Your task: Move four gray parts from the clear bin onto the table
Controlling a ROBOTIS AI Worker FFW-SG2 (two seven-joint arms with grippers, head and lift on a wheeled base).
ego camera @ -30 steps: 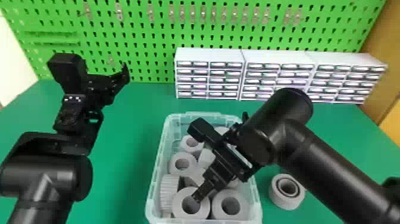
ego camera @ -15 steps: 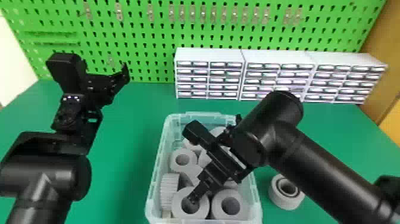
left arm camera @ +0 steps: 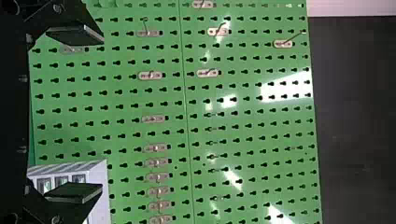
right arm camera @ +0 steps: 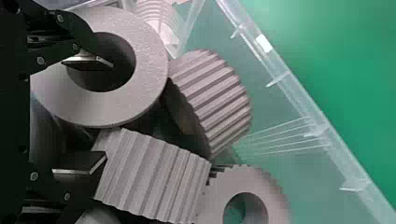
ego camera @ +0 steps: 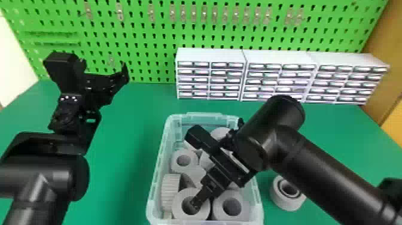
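The clear bin (ego camera: 156, 179) holds several gray parts, among them a ringed gray part (ego camera: 179, 209) near its front. My right gripper (ego camera: 195, 206) reaches down into the bin, a fingertip over that part's hole. In the right wrist view, my right gripper (right arm camera: 93, 114) is open, one finger at the hole of a gray part (right arm camera: 149, 88), the other beside a ribbed gray part (right arm camera: 154, 177). On the table (ego camera: 125, 167), right of the bin, lies another gray part (ego camera: 288, 205). My left gripper (ego camera: 119, 77) is parked at the left; in the left wrist view the left gripper (left arm camera: 88, 114) stands open.
White drawer cabinets (ego camera: 209, 54) stand along the back of the table, before a green pegboard (ego camera: 143, 45). The right forearm (ego camera: 326, 173) crosses over the table beside the bin's right wall.
My right gripper has shifted slightly left and toward the front inside the bin, its fingertip now lower over the front part. The left arm has barely moved.
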